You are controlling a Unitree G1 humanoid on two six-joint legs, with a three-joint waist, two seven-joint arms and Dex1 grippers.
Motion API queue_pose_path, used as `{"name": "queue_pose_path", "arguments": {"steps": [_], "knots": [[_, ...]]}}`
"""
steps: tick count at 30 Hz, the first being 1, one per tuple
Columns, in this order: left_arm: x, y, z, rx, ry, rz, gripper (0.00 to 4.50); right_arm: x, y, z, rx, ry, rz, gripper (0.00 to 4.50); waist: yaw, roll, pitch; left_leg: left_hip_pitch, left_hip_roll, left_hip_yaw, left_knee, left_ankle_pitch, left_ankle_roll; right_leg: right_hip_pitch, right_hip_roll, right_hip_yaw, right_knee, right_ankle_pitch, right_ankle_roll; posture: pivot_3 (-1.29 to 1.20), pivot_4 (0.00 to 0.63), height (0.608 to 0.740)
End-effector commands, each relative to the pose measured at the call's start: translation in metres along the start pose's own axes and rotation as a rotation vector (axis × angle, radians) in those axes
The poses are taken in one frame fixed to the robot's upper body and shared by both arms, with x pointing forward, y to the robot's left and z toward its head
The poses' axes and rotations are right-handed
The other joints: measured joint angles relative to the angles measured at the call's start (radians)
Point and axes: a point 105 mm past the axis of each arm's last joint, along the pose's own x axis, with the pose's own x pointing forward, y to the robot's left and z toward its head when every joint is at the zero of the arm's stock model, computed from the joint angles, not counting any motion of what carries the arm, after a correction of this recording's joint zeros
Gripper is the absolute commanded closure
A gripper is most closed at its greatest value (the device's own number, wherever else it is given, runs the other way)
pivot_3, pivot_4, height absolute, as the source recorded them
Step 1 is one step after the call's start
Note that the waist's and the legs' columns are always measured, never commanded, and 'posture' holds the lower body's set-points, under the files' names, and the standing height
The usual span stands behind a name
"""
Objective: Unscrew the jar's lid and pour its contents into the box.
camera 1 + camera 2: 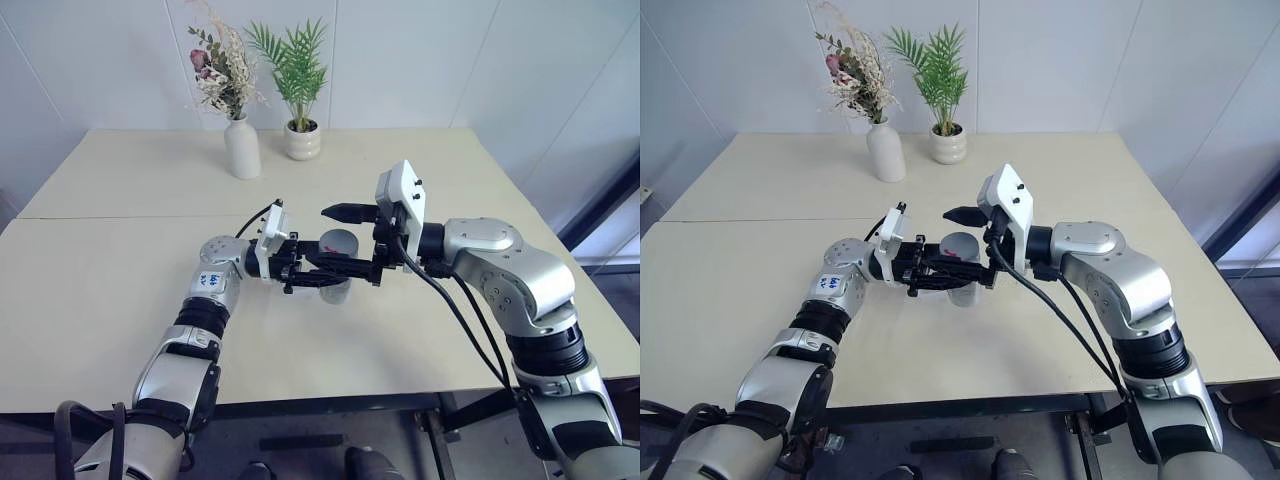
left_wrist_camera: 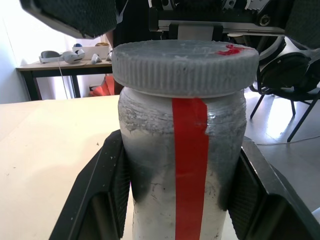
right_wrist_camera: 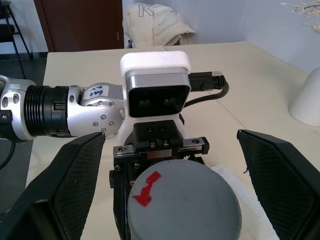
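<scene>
Left gripper (image 2: pixel 182 165) clenched on jar (image 2: pixel 182 150), held upright above table (image 1: pixel 120 290), mid-front. Jar's base cut off in left wrist view; contents hidden behind clouded wall and red strip. Lid (image 2: pixel 185 67) still seated, grey, ribbed rim, red mark on top. Right gripper (image 3: pixel 182 190) spread wide, one finger to each side of lid, apart from it. Box (image 3: pixel 240 200) glimpsed in right wrist view as a pale edge under the jar, mostly hidden; in head views largely masked by both grippers. Farther back: white vase (image 1: pixel 241 146) with dried flowers, potted plant (image 1: pixel 301 138) beside it.
</scene>
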Motion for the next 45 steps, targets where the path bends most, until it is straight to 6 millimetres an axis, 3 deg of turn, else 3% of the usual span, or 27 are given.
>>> {"name": "queue_pose_path", "arguments": {"steps": [1,19,22,26,45], "knots": [[0.005,-0.002,0.013,0.055,-0.009,-0.076,2.36,0.001,0.001,0.011,-0.054,-0.025,0.011,0.05,0.0,0.0,0.0,0.0,0.0,0.0,0.0,0.0,0.0,0.0,0.0,0.0,0.0,0.0,0.0,0.0,0.15,0.74],[0.005,-0.003,0.013,0.057,-0.008,-0.075,2.36,0.002,-0.003,0.006,-0.048,-0.016,0.005,0.05,0.0,0.0,0.0,0.0,0.0,0.0,0.0,0.0,0.0,0.0,0.0,0.0,0.0,0.0,0.0,0.0,0.15,0.74],[0.005,-0.003,0.013,0.057,-0.009,-0.075,2.36,0.002,-0.003,0.006,-0.048,-0.016,0.005,0.66,0.0,0.0,0.0,0.0,0.0,0.0,0.0,0.0,0.0,0.0,0.0,0.0,0.0,0.0,0.0,0.0,0.15,0.74],[0.005,-0.003,0.013,0.057,-0.01,-0.074,2.36,0.001,-0.003,0.007,-0.051,-0.02,0.006,1.94,0.0,0.0,0.0,0.0,0.0,0.0,0.0,0.0,0.0,0.0,0.0,0.0,0.0,0.0,0.0,0.0,0.15,0.74],[0.005,-0.007,0.008,0.039,-0.006,-0.08,2.36,-0.005,-0.001,0.022,-0.072,-0.053,0.053,1.94,-0.001,0.0,0.0,0.0,0.0,0.0,0.0,0.0,0.0,0.0,0.0,0.0,0.0,0.0,0.0,0.0,0.15,0.74]]}}
